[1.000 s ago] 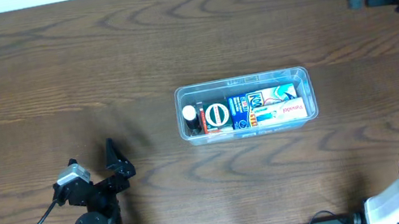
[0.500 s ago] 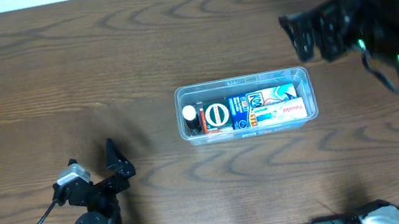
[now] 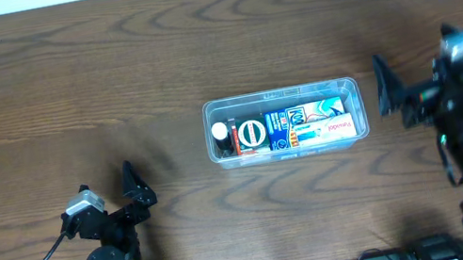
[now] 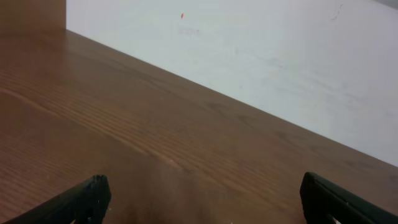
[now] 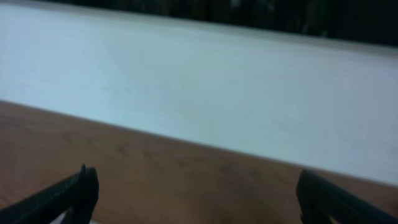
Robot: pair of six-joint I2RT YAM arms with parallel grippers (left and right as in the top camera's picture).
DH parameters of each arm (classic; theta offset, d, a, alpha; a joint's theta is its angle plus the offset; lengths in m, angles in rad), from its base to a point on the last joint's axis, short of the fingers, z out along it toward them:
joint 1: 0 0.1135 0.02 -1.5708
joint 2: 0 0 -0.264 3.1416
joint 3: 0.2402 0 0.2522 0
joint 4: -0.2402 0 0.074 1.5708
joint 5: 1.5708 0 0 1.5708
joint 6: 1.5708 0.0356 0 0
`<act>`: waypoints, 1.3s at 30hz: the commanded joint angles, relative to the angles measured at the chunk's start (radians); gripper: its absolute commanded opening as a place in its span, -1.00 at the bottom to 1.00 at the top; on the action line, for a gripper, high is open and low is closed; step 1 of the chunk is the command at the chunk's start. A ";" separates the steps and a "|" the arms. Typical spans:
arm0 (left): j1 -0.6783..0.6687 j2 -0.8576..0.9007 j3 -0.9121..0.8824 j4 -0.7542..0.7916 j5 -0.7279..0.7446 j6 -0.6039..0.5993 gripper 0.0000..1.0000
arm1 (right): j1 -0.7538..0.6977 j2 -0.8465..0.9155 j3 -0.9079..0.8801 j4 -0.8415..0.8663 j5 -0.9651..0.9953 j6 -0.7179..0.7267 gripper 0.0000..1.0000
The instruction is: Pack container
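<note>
The container (image 3: 280,93) is a clear, shallow, rectangular tub with rounded corners and a rim. It lies at the centre of the wooden surface (image 3: 150,49). It holds blue printed boxes (image 3: 305,115) and a round dark-and-white item (image 3: 252,132). The left gripper (image 4: 199,202) and right gripper (image 5: 196,199) are spread wide, hold nothing, and are clear of the container.

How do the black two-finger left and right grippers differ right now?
The left gripper sits far left of the clear plastic rectangular container; the right gripper is close beside its right end. The right gripper looks larger overhead than the left, so probably higher. Both are open, holding nothing.
</note>
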 commanded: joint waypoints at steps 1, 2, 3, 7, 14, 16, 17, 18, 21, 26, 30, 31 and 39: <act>0.005 -0.006 -0.022 -0.036 -0.012 0.021 0.96 | -0.022 -0.130 -0.200 0.080 0.003 -0.005 0.98; 0.005 -0.006 -0.022 -0.036 -0.012 0.020 0.96 | -0.022 -0.172 -0.264 0.111 0.002 -0.006 0.99; 0.005 -0.006 -0.022 -0.036 -0.012 0.020 0.96 | -0.022 -0.207 -0.318 0.138 0.002 -0.005 0.98; 0.005 -0.006 -0.022 -0.036 -0.012 0.020 0.96 | -0.022 -0.340 -0.521 0.249 -0.005 -0.005 0.99; 0.005 -0.006 -0.022 -0.036 -0.012 0.020 0.96 | -0.022 -0.468 -0.723 0.293 -0.005 -0.005 0.98; 0.005 -0.006 -0.022 -0.036 -0.012 0.020 0.96 | -0.023 -0.489 -0.752 0.293 -0.005 -0.005 0.99; 0.005 -0.006 -0.022 -0.036 -0.012 0.020 0.96 | -0.027 -0.499 -0.762 0.293 -0.005 -0.005 0.98; 0.005 -0.006 -0.022 -0.036 -0.012 0.020 0.96 | -0.035 -0.512 -0.769 0.284 -0.005 -0.005 0.98; 0.005 -0.006 -0.022 -0.036 -0.012 0.020 0.96 | -0.060 -0.541 -0.768 0.254 -0.006 -0.002 0.99; 0.005 -0.006 -0.022 -0.036 -0.012 0.021 0.96 | -0.070 -0.603 -0.768 0.182 -0.001 -0.011 0.99; 0.005 -0.006 -0.022 -0.036 -0.012 0.020 0.96 | -0.070 -0.603 -0.768 0.142 0.003 -0.029 0.99; 0.005 -0.006 -0.022 -0.036 -0.012 0.020 0.96 | -0.070 -0.603 -0.768 0.142 0.004 -0.030 0.99; 0.005 -0.006 -0.022 -0.036 -0.012 0.020 0.96 | -0.072 -0.603 -0.768 0.140 0.006 -0.039 0.98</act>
